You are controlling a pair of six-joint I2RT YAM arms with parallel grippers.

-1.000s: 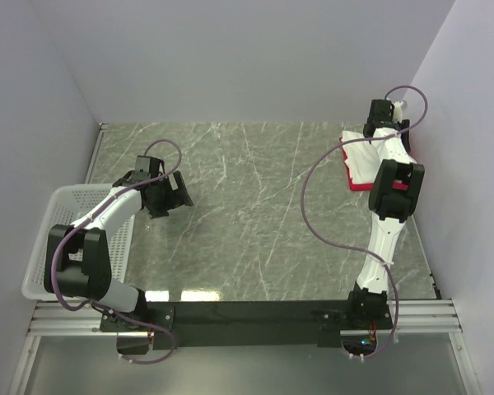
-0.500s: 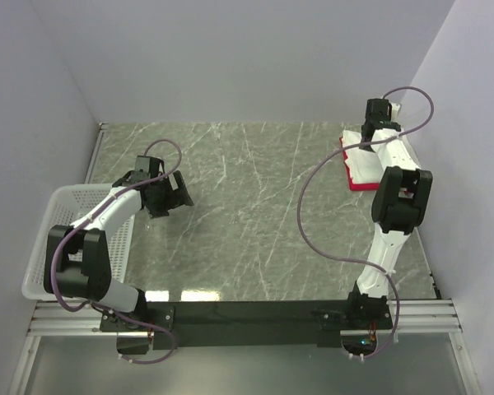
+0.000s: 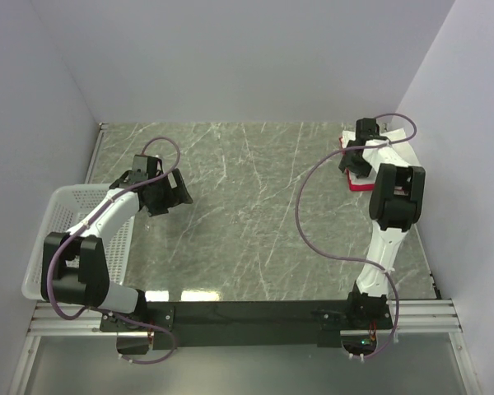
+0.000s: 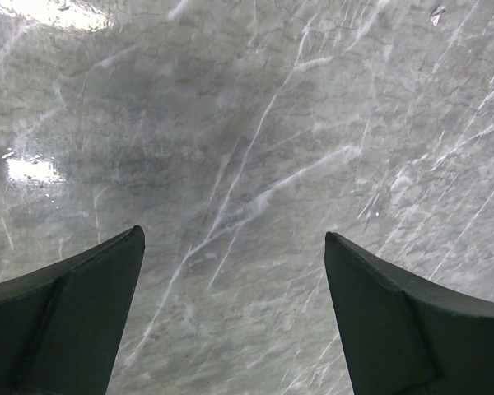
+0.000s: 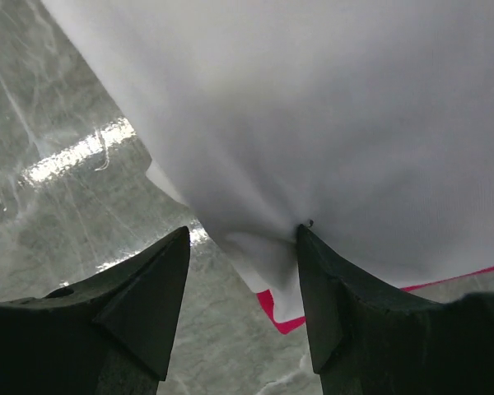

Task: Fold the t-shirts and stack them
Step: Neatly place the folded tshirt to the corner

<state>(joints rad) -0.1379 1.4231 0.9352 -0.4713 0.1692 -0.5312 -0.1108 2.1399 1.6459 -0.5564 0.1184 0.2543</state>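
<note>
The right gripper [image 3: 356, 158] hung over the white t-shirt [image 3: 364, 174], which lay on the red t-shirt [image 3: 360, 188] at the far right of the table [image 3: 255, 206]. The left gripper [image 3: 178, 192] hovered near the white basket [image 3: 64, 196].

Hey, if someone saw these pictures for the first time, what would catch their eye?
The folded white cloth t-shirt lies on a bright red one at the far right, with the right gripper open astride its edge. Across the grey marble table, the left gripper hangs open near a white plastic mesh basket.

white t-shirt [image 5: 337, 115] | red t-shirt [image 5: 281, 315] | grey white-veined table [image 4: 247, 123] | white mesh basket [image 3: 74, 197]
</note>
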